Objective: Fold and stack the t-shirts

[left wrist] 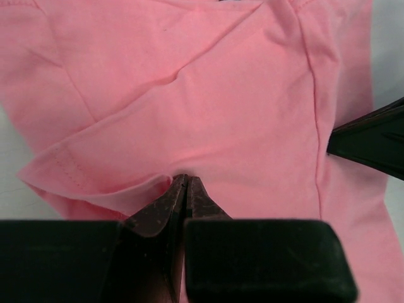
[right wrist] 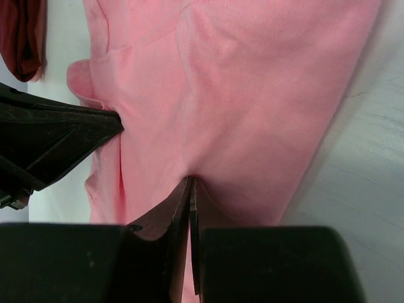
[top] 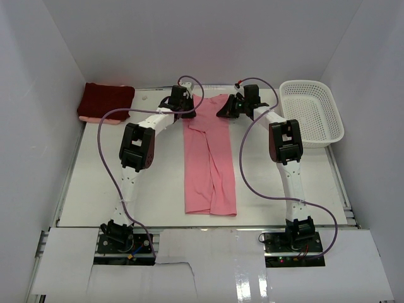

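Bright, even overhead light leaves soft shadows on the white table (top: 95, 189). Up close, the salmon pink cloth t-shirt (left wrist: 221, 126) is sharp; the black left tool (left wrist: 185, 179) and right tool (right wrist: 190, 180) blur near the lens.

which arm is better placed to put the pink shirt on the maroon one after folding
Left, probably. Both grippers are shut on the far end of the pink shirt, but the maroon shirt lies in the far left corner, nearest the left gripper; the right gripper would have to reach across.
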